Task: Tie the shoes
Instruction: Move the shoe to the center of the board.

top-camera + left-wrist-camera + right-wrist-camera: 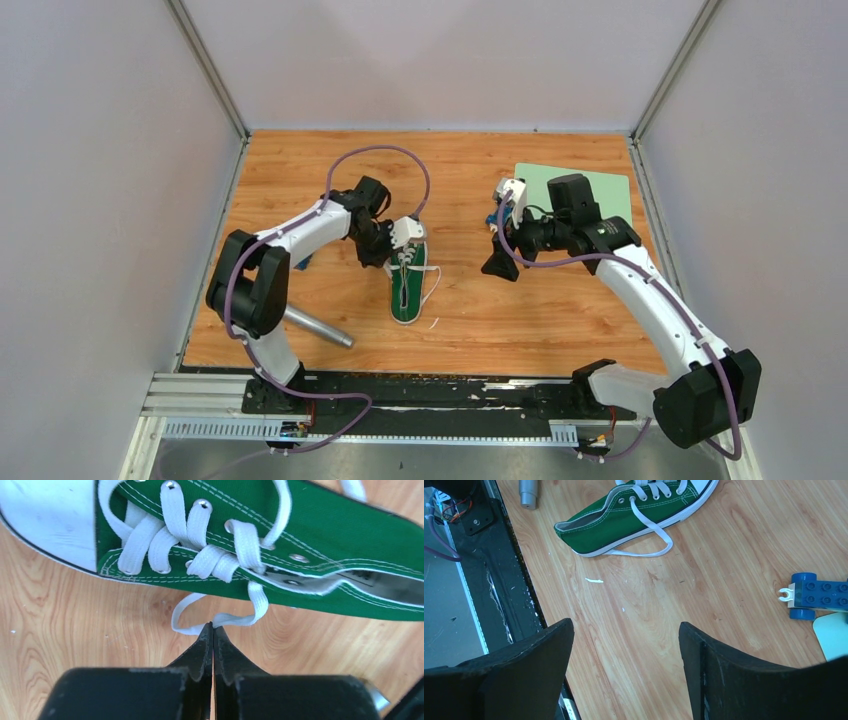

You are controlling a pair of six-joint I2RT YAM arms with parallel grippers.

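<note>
In the left wrist view the shoe [325, 545] is cut off at heel and toe, and a bit of lace [258, 600] is hidden inside the left gripper [212, 629]

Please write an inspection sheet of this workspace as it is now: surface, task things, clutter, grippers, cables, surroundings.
Surface: wooden table, one small white scrap.
Job's things: green sneaker upright on its sole, untied; white lace trailing on the wood.
Clutter: metal cylinder, blue toy brick car, pale green mat.
Grippers: left gripper shut on that lace beside the sneaker; right gripper open, holding nothing.
Cables: purple cables looped along both arms.
Surroundings: grey walls on three sides; black rail at the near edge.
</note>
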